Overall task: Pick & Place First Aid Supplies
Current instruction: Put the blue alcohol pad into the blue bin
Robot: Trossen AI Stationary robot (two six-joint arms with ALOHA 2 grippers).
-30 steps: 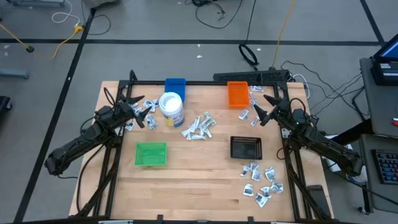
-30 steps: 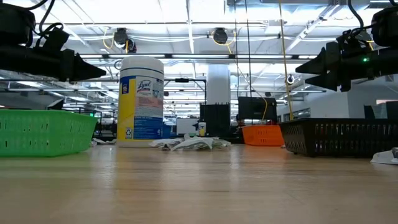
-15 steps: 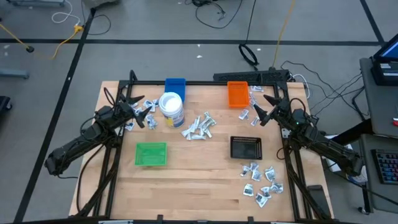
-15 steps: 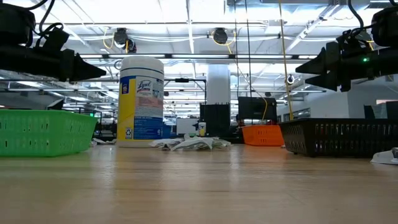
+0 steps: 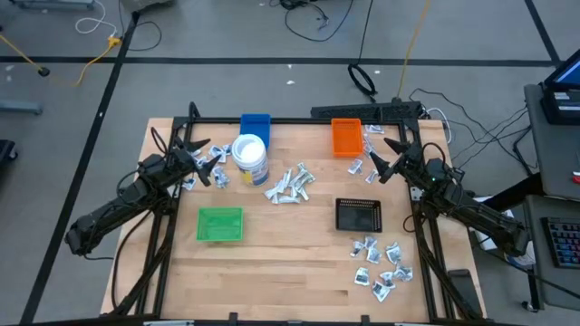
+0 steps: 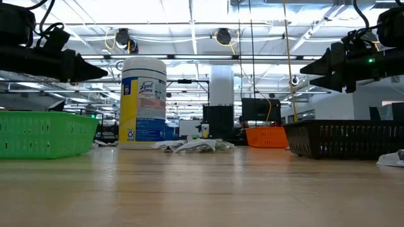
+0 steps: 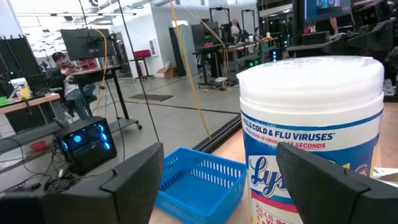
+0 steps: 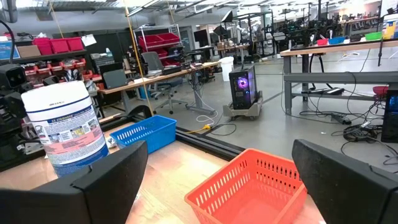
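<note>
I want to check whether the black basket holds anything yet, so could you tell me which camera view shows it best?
The high view: it looks straight down into the black basket, whose inside looks dark with no packets visible. The low view shows only its side wall. Neither wrist view shows it.

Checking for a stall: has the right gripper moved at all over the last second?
No. In the high view the right gripper sits in the same spot beside the orange tray as before, its fingers open.
</note>
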